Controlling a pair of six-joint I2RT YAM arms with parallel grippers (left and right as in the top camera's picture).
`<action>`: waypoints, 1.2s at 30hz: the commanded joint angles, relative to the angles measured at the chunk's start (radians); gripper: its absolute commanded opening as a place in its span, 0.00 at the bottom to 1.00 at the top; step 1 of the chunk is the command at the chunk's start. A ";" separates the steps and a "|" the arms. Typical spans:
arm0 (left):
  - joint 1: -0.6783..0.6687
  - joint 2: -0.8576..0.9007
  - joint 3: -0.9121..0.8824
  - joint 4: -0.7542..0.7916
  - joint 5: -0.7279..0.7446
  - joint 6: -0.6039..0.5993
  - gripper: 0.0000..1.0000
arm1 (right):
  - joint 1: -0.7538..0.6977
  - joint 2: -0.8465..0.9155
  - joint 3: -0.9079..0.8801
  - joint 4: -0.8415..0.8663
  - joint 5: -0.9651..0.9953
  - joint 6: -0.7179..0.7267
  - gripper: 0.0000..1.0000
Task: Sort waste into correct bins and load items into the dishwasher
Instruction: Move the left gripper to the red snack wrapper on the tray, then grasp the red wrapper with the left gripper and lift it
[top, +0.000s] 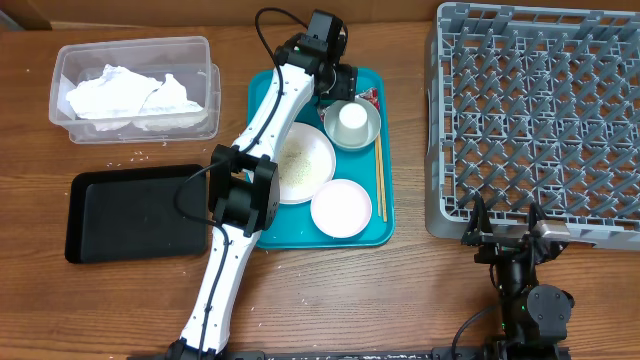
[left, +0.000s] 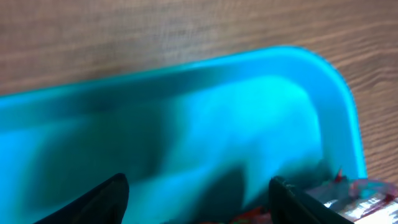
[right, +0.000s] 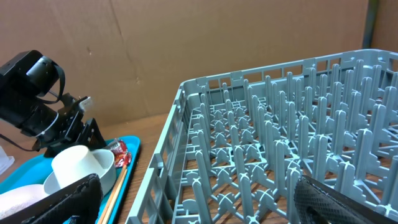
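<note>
Wooden worktop: left tool open over a corner of the teal tray.
The red wrapper sits at the lower right of my left wrist view, outside the fingers. I'd slide toward it before closing, keeping off the grey bowl. My right tool waits open beside the dish rack.

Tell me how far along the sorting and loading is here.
Done: napkins lie in the clear tub. In hand: the open left hand hovers by the red wrapper on the teal tray. Left: the rice-flecked plate, dish, bowl and cup sit on that tray; the dish rack is empty. The open right hand hangs beside the rack.
</note>
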 joint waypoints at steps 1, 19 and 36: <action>0.011 0.010 -0.011 -0.024 -0.014 -0.008 0.73 | -0.002 -0.008 -0.010 0.005 0.005 -0.007 1.00; 0.113 0.009 0.103 -0.090 0.147 -0.007 0.77 | -0.002 -0.008 -0.010 0.005 0.005 -0.007 1.00; 0.035 0.010 0.101 -0.077 0.233 0.374 0.80 | -0.002 -0.008 -0.010 0.005 0.005 -0.007 1.00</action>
